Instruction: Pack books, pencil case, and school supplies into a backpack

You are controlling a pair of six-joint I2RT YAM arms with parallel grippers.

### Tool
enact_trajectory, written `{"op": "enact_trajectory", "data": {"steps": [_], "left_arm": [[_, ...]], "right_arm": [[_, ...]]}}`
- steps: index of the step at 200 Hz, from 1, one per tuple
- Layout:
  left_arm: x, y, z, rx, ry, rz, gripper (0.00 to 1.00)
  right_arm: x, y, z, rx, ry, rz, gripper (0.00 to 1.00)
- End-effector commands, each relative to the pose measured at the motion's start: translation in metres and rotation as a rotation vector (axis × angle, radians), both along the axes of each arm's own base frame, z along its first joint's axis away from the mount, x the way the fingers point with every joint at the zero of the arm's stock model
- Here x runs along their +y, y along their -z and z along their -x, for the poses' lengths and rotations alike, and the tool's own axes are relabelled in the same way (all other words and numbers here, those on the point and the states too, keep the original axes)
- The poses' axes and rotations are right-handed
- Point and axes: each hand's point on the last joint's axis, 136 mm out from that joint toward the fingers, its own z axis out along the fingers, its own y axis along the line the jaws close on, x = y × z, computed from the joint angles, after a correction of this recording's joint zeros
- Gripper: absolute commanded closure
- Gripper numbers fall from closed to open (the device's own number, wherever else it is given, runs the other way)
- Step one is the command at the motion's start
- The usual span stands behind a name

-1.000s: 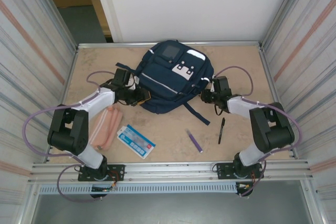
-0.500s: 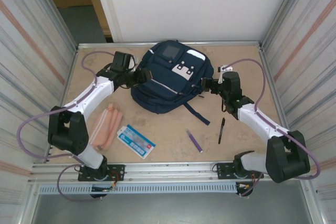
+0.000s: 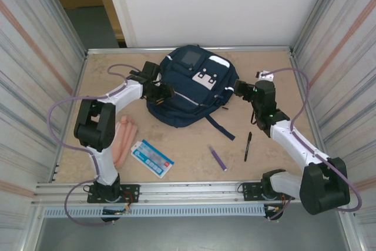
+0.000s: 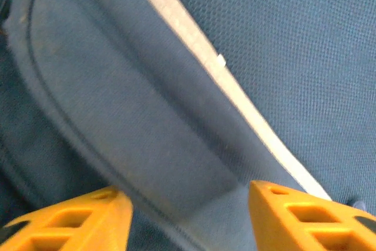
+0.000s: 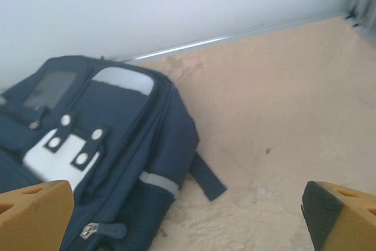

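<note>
The navy backpack (image 3: pixel 194 86) lies front-up at the back middle of the table. My left gripper (image 3: pixel 165 92) rests against its left side. In the left wrist view its orange fingers (image 4: pixel 76 221) stand apart over a fold of backpack (image 4: pixel 294 57) fabric beside the pale stripe (image 4: pixel 235 95). My right gripper (image 3: pixel 238 89) hovers open just off the bag's right side, with the bag's edge and table in view between its fingers (image 5: pixel 35 210). The pink pencil case (image 3: pixel 120 139), the light-blue booklet (image 3: pixel 151 158), the purple pen (image 3: pixel 218 158) and the black pen (image 3: pixel 248 145) lie on the near table. The navy book is out of view.
A dark strap (image 3: pixel 220 126) trails from the bag toward the pens. Another strap end (image 5: pixel 207 177) and a zipper pull (image 5: pixel 97 230) sit at the backpack (image 5: pixel 117 139) right side. Corrugated walls (image 3: pixel 41 69) close in both sides, with a metal rail (image 3: pixel 188 191) along the near edge.
The right gripper has opened wide and drawn up and away from the bag's right side. The left gripper moved from the bag's lower-left corner up along its left side.
</note>
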Motion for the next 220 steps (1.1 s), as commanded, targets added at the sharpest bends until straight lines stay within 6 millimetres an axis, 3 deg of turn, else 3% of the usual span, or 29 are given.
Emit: {"op": "enact_trajectory", "data": {"steps": [1, 29, 47, 65, 103, 121, 142, 201, 220], "left_arm": [[-0.004, -0.017, -0.019, -0.046, 0.012, 0.002, 0.66], [0.001, -0.053, -0.022, -0.078, 0.068, -0.019, 1.00], [0.004, -0.075, -0.015, -0.100, 0.076, -0.014, 1.00], [-0.004, -0.090, -0.007, -0.099, 0.101, 0.062, 1.00], [-0.008, -0.106, -0.005, -0.084, 0.113, 0.140, 1.00], [-0.008, -0.110, -0.007, -0.089, 0.110, 0.155, 1.00], [-0.006, -0.110, -0.006, -0.079, 0.089, 0.168, 1.00], [-0.011, -0.119, -0.007, -0.089, 0.094, 0.206, 1.00], [-0.011, -0.115, -0.006, -0.080, 0.092, 0.205, 1.00]], "right_arm": [[0.029, 0.004, -0.007, 0.069, -0.173, -0.104, 0.01], [0.058, 0.038, -0.011, 0.233, -0.406, 0.044, 0.01], [0.065, 0.050, -0.010, 0.396, -0.483, 0.088, 0.11], [0.075, 0.063, -0.010, 0.452, -0.584, 0.093, 0.12], [0.114, 0.094, -0.001, 0.615, -0.897, -0.061, 0.25], [0.129, 0.108, 0.004, 0.689, -0.989, -0.042, 0.30], [0.130, 0.126, 0.005, 0.756, -1.000, 0.010, 0.33], [0.127, 0.148, -0.015, 0.776, -0.993, 0.049, 0.35], [0.131, 0.150, -0.012, 0.787, -1.014, 0.040, 0.49]]}}
